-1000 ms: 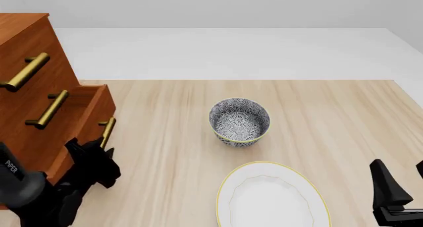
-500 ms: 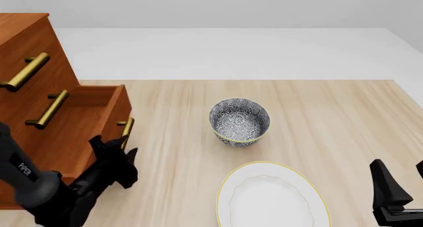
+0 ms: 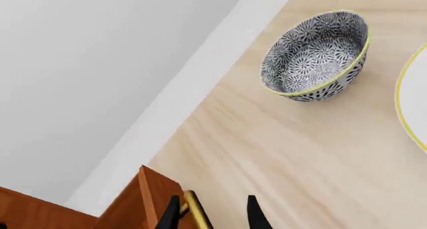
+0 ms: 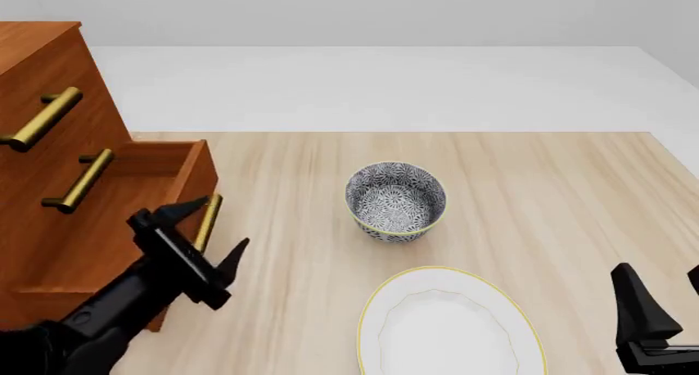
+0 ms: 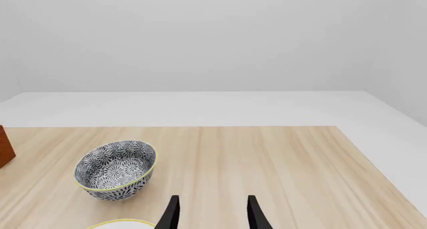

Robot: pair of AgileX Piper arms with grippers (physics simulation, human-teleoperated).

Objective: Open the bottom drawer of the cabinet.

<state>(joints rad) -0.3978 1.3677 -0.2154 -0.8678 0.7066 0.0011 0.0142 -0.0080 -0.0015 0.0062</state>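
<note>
Our left gripper (image 4: 208,244) has let go of the handle (image 4: 208,221), fingers now spread around it. The bottom drawer (image 4: 131,219) stands pulled out at the worktop's left edge, so we judge the task done.

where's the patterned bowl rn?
Front view: the patterned bowl stands upright mid-table, just beyond the white plate and to the right of the bottom drawer, touching neither.

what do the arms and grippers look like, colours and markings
Both arms are matte black. The left gripper has angular black fingers tapering to points, mounted on a blocky black wrist. The right gripper shows as two slim black fingers with curved tips; in the front view only a dark wedge of it shows at the edge. No cables, stickers or lettering are readable now.
</note>
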